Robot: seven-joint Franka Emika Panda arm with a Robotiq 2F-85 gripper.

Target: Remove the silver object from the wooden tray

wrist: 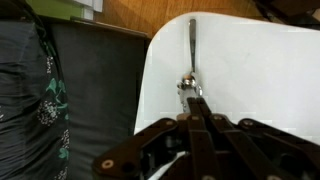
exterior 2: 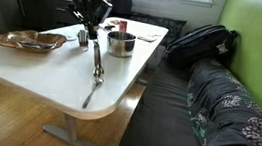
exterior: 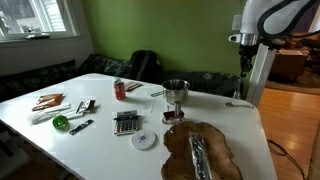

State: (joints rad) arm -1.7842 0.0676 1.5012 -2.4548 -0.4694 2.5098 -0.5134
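Observation:
The dark brown wooden tray (exterior: 222,158) lies at the table's near end and also shows in an exterior view (exterior 2: 14,41). A long silver object (exterior: 198,156) lies inside it. My gripper (exterior: 246,68) hangs far from the tray, above the table's opposite end; it also shows in an exterior view (exterior 2: 89,30). In the wrist view its fingers (wrist: 192,97) are pressed together, with a thin silver utensil between them. A silver spoon-like utensil (wrist: 191,50) lies on the white table just beyond the fingertips, near the rounded edge (exterior 2: 97,67).
A silver cup (exterior: 175,92) stands by the tray. A calculator (exterior: 126,122), a white disc (exterior: 145,139), a red can (exterior: 119,90) and small items lie on the table (exterior: 100,135). A cushioned bench (exterior 2: 207,113) with a black bag (exterior 2: 200,41) runs alongside.

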